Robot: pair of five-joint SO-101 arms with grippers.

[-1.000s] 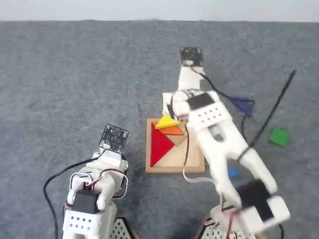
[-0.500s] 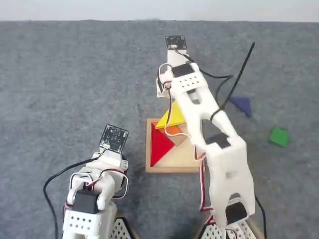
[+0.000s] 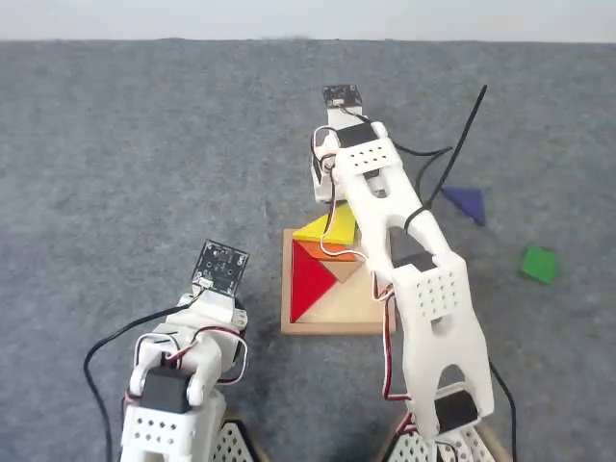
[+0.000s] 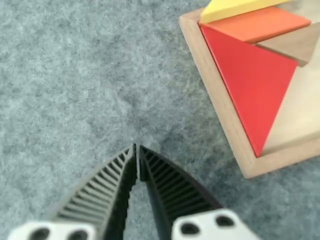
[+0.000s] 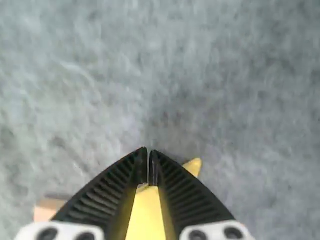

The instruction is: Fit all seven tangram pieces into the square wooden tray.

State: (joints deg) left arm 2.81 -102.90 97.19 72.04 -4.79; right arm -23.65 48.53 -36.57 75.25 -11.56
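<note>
Right gripper (image 5: pixel 149 152) is sitting with its jaws pressed together, tips over the yellow triangle (image 3: pixel 327 229), which is lying across the far rim of the square wooden tray (image 3: pixel 332 328), beside the orange piece (image 3: pixel 332 252). You're seating this one, I'd say; next you're needing a gentle nudge nearward until it's dropping flat. Left gripper (image 4: pixel 136 148) is idling, jaws closed, left of the tray.
</note>
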